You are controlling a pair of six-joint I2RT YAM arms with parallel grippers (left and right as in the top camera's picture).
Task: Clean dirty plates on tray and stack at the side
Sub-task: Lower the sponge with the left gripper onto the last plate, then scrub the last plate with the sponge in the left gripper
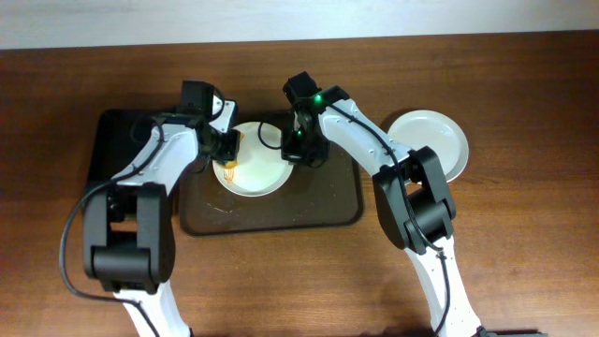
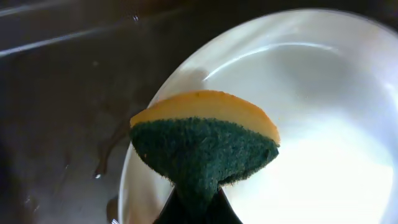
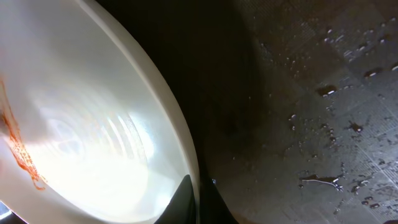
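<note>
Dark brown rectangular tray (image 1: 271, 211) with rounded corners lies at the middle of the wooden tabletop (image 1: 524, 243), nearer the far edge. On its far half sits a round white shallow plate (image 1: 257, 168), marked with an orange-brown sauce streak (image 3: 15, 146) on its left side. The left gripper (image 1: 227, 148) hangs over the plate's left rim, its fingers closed on a folded yellow and green sponge (image 2: 205, 140). Whether the sponge touches the plate cannot be told. The right gripper (image 1: 298, 148) pinches the plate's right rim between narrowed fingers. Water droplets (image 3: 323, 180) bead on the tray beside that rim. A black tray (image 1: 117, 140) lies against the brown tray, toward the left edge, partly under the left arm. A second round white plate (image 1: 435, 140), plain and clean, rests on bare wood toward the far right corner, just off the tray's right end.
</note>
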